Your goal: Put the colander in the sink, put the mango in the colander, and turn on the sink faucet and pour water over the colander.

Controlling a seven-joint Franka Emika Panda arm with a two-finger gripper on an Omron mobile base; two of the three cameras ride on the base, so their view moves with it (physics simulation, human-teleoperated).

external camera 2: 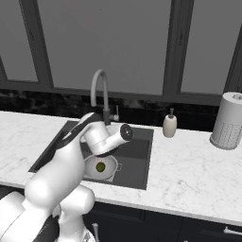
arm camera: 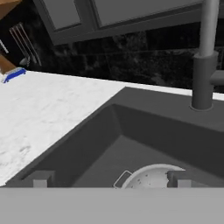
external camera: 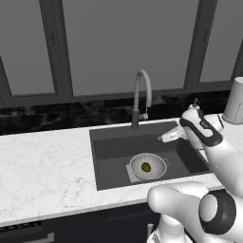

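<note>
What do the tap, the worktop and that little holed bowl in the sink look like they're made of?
The sink faucet looks like brushed grey metal: an even, dull sheen with a darker base. The counter looks like polished white marble or an imitation, going by its grey veining. The colander is pale grey-white with rows of tiny holes; it could be enamelled metal or plastic.

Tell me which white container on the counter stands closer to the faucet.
The small soap dispenser bottle with a pump top, just right of the sink. The tall perforated cylinder stands further right of the faucet.
</note>
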